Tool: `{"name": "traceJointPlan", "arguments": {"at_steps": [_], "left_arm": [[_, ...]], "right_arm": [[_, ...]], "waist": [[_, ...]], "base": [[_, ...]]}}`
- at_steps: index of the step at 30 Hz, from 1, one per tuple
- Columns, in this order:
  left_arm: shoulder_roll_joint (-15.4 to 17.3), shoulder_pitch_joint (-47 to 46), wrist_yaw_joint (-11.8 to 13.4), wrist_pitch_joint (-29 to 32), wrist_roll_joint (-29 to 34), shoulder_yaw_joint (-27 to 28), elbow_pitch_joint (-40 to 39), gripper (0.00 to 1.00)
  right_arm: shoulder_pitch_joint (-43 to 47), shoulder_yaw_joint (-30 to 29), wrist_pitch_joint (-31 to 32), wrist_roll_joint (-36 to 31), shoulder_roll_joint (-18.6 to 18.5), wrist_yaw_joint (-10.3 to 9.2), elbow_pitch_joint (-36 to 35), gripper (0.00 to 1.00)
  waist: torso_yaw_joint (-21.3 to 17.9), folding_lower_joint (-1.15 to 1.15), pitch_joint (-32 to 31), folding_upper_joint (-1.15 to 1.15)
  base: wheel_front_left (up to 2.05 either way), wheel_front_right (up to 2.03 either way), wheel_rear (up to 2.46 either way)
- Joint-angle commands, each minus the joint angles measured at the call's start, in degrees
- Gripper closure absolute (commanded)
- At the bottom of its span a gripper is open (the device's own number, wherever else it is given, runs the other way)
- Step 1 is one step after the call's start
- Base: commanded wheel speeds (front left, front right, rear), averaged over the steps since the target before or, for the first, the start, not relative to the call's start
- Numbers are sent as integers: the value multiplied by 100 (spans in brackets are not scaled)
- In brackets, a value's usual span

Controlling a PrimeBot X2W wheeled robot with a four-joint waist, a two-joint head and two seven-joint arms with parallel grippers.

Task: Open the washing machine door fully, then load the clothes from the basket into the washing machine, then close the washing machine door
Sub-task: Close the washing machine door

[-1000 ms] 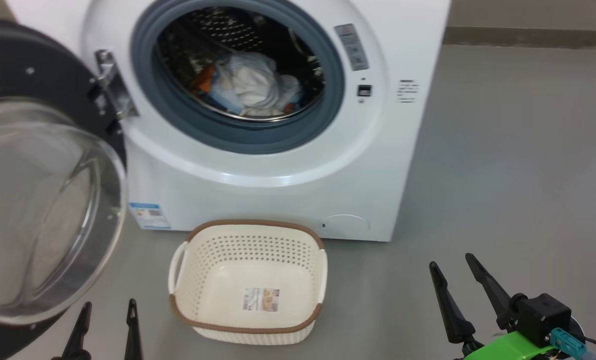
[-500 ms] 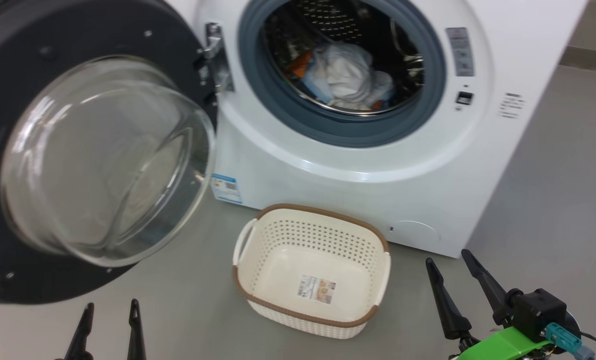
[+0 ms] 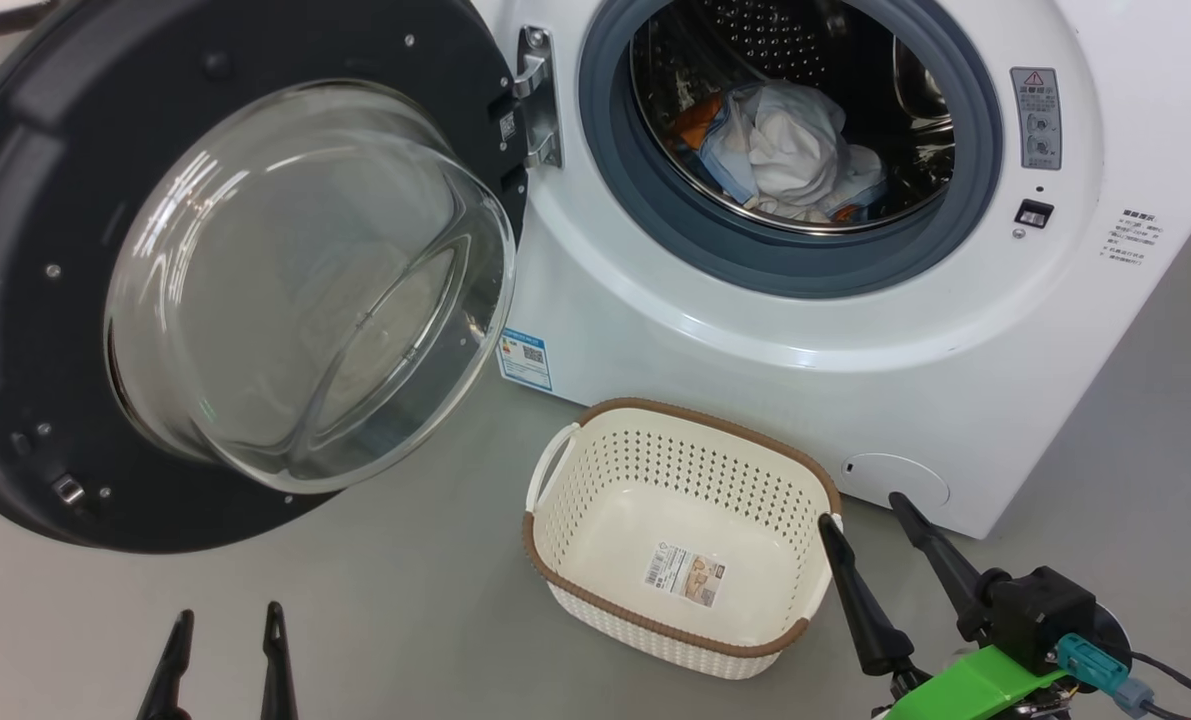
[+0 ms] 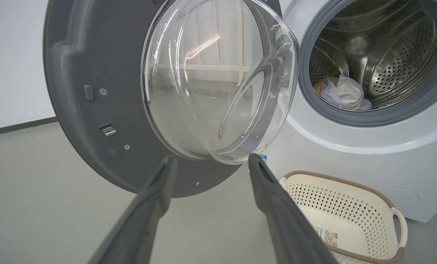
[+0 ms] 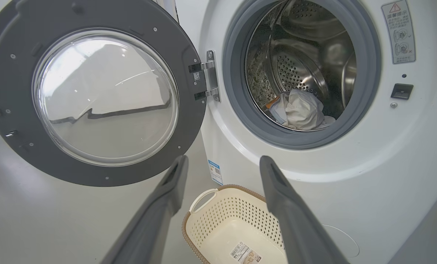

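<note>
Plainly found the washing machine door (image 3: 255,280) swung wide open, hanging off its hinge (image 3: 538,100) at the 9 o'clock side of the washing machine (image 3: 755,380), with the clear glass bowl bulging toward the head camera inside a dark rim. Spotted the clothes (image 3: 785,150) lying in the steel drum (image 3: 785,40), low in the opening at about 6 o'clock behind the grey-blue gasket (image 3: 655,230). Made them out as a crumpled heap, white lining uppermost, with light blue and a bit of orange at the edges.

Noted the basket (image 3: 715,420) standing upright on the grey floor (image 3: 405,600) just in front of the machine, at 6 o'clock from the drum mouth and 4 o'clock from the door, with the label (image 3: 687,577) showing on its bare bottom. Picked out a blue sticker (image 3: 525,358) on the machine's lower corner, at 11 o'clock from the basket.

Saw the left claw (image 3: 230,612) at 7 o'clock of the head view, spread wide and holding nothing, over bare floor and well apart from the basket. Through its wrist camera, caught both fingers pointing up toward the lower edge of the glass bowl, with the basket at 4 o'clock and the drum mouth at 2 o'clock.

Saw the right claw (image 3: 865,510) at 5 o'clock of the head view, likewise spread wide and empty, with one fingertip (image 3: 840,550) overlapping the basket's brown rim at its 3 o'clock corner. Could not tell whether touching. Through the right wrist camera, made out the basket at 6 o'clock between the fingers, the door at 10 o'clock and the drum mouth at 1 o'clock.
</note>
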Motion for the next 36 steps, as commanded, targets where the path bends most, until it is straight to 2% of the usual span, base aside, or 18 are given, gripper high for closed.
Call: {"name": "traceJointPlan", "arguments": {"at_steps": [1,11,12,13,14,23,27,30,36], "left_arm": [[82,-177,52,-68,-20,231,-136,0],[69,-170,62,-86,-19,216,-146,0],[68,-174,55,-88,-28,221,-149,23],[67,-177,33,-90,-49,223,-149,70],[69,-180,-10,-94,-75,220,-158,100],[69,-165,-199,-128,-192,266,-140,100],[-63,-147,-376,-149,-449,408,-269,100],[-472,-91,-843,-166,-1133,794,-599,100],[-1345,192,-2326,-170,-2984,1809,-921,100]], "right_arm": [[-237,175,11,-54,-14,9,-117,0],[-233,188,-3,-45,-14,9,-88,0],[-229,187,-5,-42,-14,9,-87,0],[-225,186,-6,-40,-14,9,-87,0],[-222,185,-7,-38,-14,9,-87,0],[-238,181,1,-36,-14,9,-101,0],[-263,193,22,-45,-14,9,-106,0],[-283,195,30,-90,-20,9,-113,0],[-314,200,30,-90,-19,9,-114,0]], "waist": [[1,0,7,0],[-16,0,-36,0],[-17,0,-41,0],[-19,0,-45,0],[-20,0,-50,0],[-19,0,-50,0],[-13,0,-42,0],[-2,0,-43,0],[8,0,-25,0]], "base": [[0,0,0],[0,0,0],[0,0,0],[0,0,0],[0,0,0],[0,0,0],[0,0,0],[0,0,0],[0,0,0]]}}
